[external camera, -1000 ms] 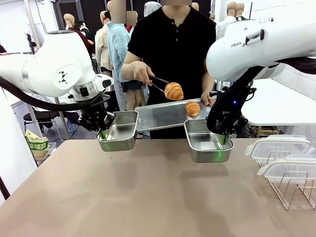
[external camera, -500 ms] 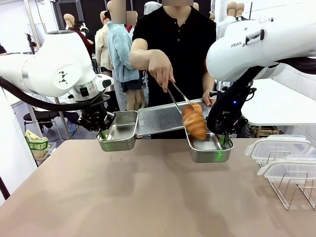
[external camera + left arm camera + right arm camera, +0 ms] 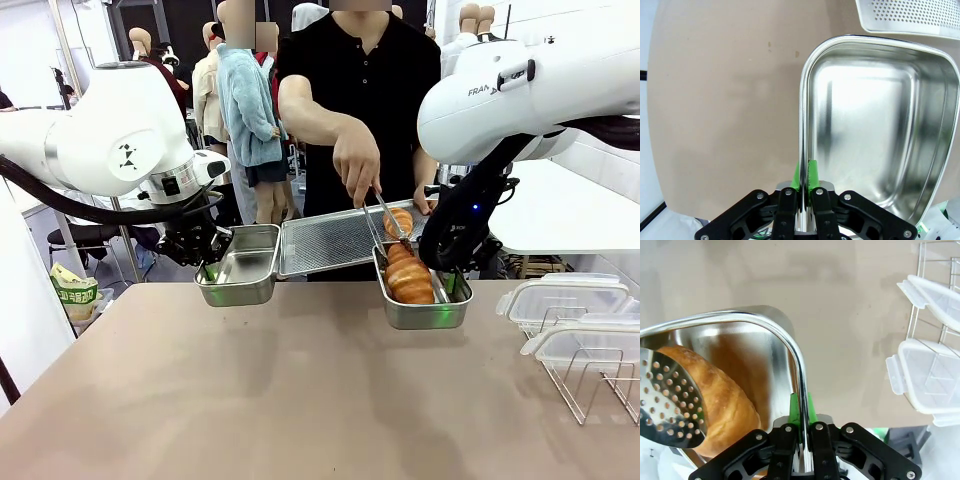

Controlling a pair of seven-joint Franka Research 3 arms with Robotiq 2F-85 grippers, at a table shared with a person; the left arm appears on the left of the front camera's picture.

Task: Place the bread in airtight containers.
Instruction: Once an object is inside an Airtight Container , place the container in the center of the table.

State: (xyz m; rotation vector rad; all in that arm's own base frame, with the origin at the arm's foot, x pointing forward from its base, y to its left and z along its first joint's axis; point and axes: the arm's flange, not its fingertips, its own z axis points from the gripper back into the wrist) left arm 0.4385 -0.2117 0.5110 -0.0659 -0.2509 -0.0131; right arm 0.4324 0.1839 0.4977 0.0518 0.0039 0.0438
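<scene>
Brown worktop (image 3: 300,400). Person's tongs (image 3: 385,215) have just lowered one roll (image 3: 408,280) into the right tin (image 3: 425,315), whose rim the right gripper (image 3: 800,407) clamps. Left gripper (image 3: 804,175) clamps the empty left tin (image 3: 240,290) by its rim. Second roll (image 3: 400,218) waits on tray (image 3: 320,240): roughly half done.

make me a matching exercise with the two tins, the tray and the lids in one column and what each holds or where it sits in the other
1 left tin
2 right tin
3 perforated tray
4 clear lids

A on the wire rack
B empty
C roll gripped by tongs
D second roll, behind both tins

Pairs: 1-B, 2-C, 3-D, 4-A
</scene>
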